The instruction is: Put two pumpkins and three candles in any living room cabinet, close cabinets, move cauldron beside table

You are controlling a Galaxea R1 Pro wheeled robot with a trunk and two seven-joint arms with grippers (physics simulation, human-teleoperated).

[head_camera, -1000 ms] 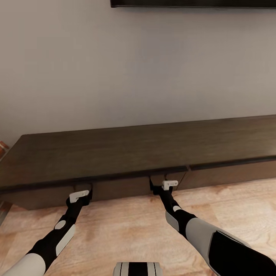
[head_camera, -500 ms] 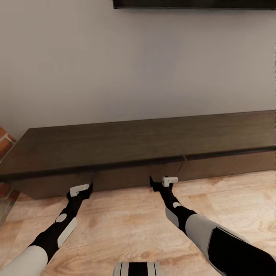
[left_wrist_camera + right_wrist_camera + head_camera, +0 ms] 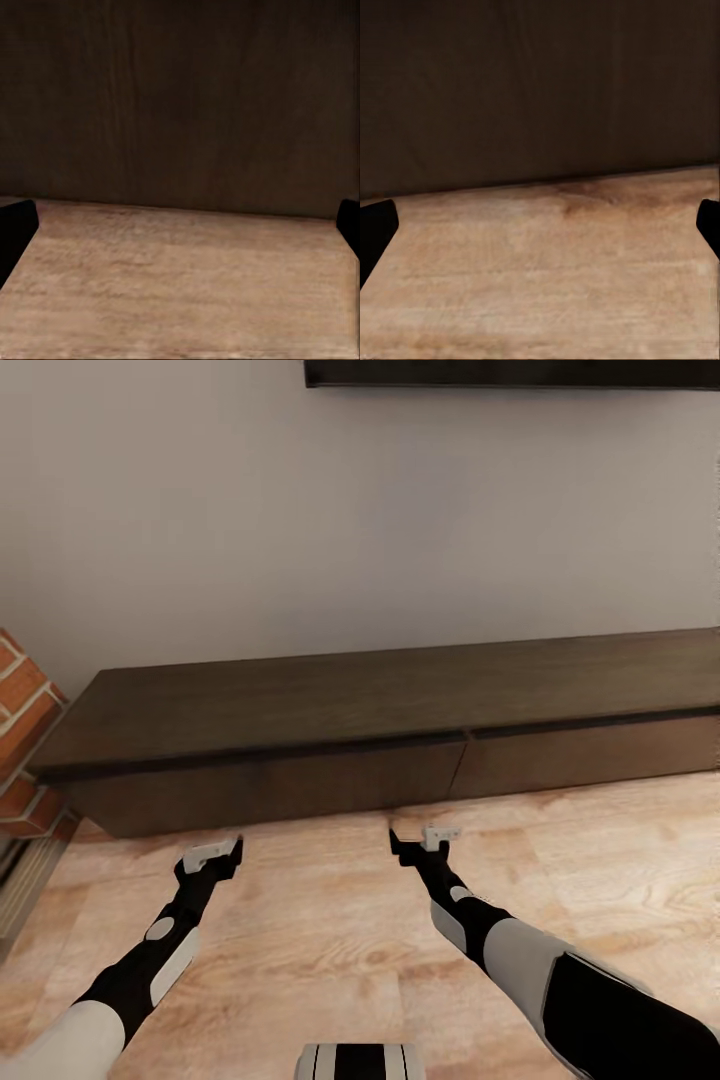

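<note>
The long, low dark-brown cabinet stands against the wall, its plain front panels flush and shut. My left gripper hovers open over the plank floor a short way in front of the cabinet's left panel. My right gripper is open too, level with the seam between two panels. In the left wrist view the dark cabinet front rises beyond a strip of floor, with black fingertips far apart and nothing between them. The right wrist view has the same cabinet front. The pumpkins, candles, cauldron and table are out of view.
A red-brick fireplace corner juts in at the left, next to the cabinet's end. The lower edge of a black TV hangs on the pale wall above. Light wood plank floor stretches between me and the cabinet.
The whole view has pulled back from the cabinet. Both grippers, which were up against its front a second ago, now have a strip of floor between them and it. The brick corner has come into sight.
</note>
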